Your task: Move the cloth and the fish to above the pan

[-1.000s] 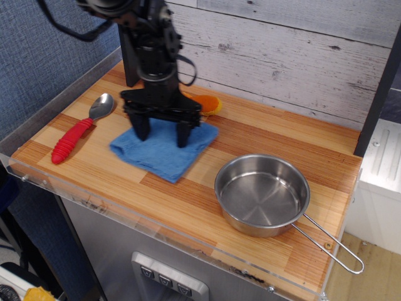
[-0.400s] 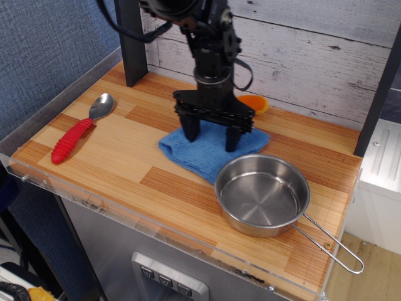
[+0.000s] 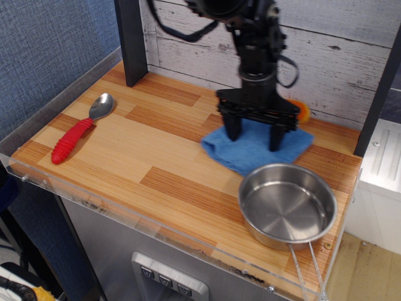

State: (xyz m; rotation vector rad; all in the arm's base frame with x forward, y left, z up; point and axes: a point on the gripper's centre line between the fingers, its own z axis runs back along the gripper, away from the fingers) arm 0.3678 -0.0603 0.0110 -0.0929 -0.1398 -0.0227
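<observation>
The blue cloth (image 3: pixel 254 149) lies flat on the wooden counter, just behind the steel pan (image 3: pixel 287 205), and its front edge touches the pan's rim. My gripper (image 3: pixel 254 135) stands upright on the cloth with both fingers spread wide and pressed down on it. The orange fish (image 3: pixel 301 110) shows only as a small patch behind the gripper's right finger, at the cloth's back right corner by the wall. The pan sits at the front right, and its wire handle (image 3: pixel 310 269) runs off the counter's front edge.
A red-handled spoon (image 3: pixel 78 130) lies at the left. A dark post (image 3: pixel 130 41) stands at the back left and another (image 3: pixel 379 88) at the right edge. A white plank wall (image 3: pixel 188 44) closes the back.
My gripper has slid right along the counter, dragging the cloth and the fish with it. The cloth has reached the pan, and the pan has shifted right and forward.
</observation>
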